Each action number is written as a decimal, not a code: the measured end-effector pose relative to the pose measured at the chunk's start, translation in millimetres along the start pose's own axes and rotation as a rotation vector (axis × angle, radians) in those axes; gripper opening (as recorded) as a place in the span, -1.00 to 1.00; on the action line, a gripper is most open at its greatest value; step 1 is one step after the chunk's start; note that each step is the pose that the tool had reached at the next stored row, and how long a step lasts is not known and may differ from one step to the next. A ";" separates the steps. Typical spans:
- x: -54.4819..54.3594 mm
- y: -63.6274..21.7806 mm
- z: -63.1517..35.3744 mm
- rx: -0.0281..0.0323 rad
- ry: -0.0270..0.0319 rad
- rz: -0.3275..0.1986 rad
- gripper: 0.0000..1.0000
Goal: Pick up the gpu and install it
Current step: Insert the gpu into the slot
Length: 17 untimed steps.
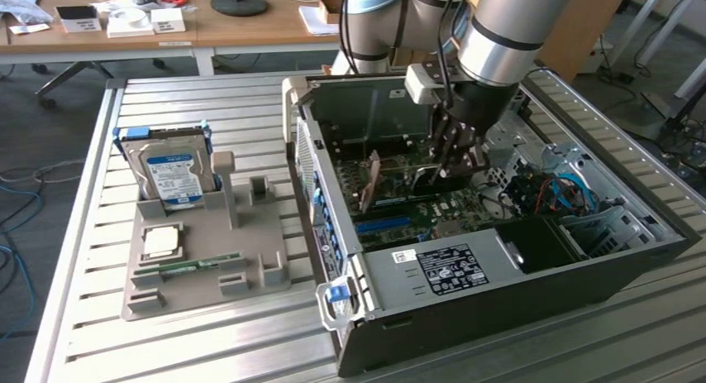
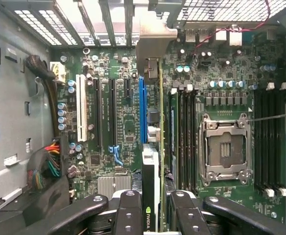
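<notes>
— What is the gripper point(image 1: 458, 155) doing?

— It is down inside the open computer case point(image 1: 497, 308), clamped on the gpu point(image 2: 150, 196). The black fingers point(image 2: 129, 215) press on the card's two flat sides, and it stands on edge between them.

— Where does the card run from there?

— Straight out ahead of the fingertips, with its thin green edge toward the wrist camera. Its silver bracket point(image 2: 155, 34) is at the end farthest from the gripper, up against the slotted rear wall of the case.

— And beneath it?

— The motherboard point(image 2: 118, 142). The card lines up along the blue slot point(image 2: 142, 107). Whether it is pushed home I cannot tell.

— What lies to either side of the hand?

— On one side there are black slots, then a white slot point(image 2: 81, 107), then a bundle of coloured wires point(image 2: 47, 164). On the other side, black memory slots point(image 2: 184, 137) sit close to the card, with the CPU socket point(image 2: 225, 147) further out.

— Outside the case?

— Well apart from the gripper, toward the exterior view's left, a grey holder point(image 1: 188, 296) sits on the slatted table point(image 1: 83, 317). A hard drive point(image 1: 171, 172) with a blue-white label stands upright in it. A green RAM stick point(image 1: 188, 267) stands on its long edge in the same holder.
</notes>
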<state>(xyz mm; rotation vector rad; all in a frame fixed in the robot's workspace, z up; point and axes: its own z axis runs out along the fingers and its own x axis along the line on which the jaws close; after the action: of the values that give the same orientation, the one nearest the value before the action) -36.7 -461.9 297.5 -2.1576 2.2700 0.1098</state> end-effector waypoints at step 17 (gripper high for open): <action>1.3 15.5 9.7 -0.0002 0.0004 -0.007 -0.47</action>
<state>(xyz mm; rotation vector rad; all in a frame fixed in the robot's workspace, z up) -52.7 -461.9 288.5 -2.1655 2.2627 0.1096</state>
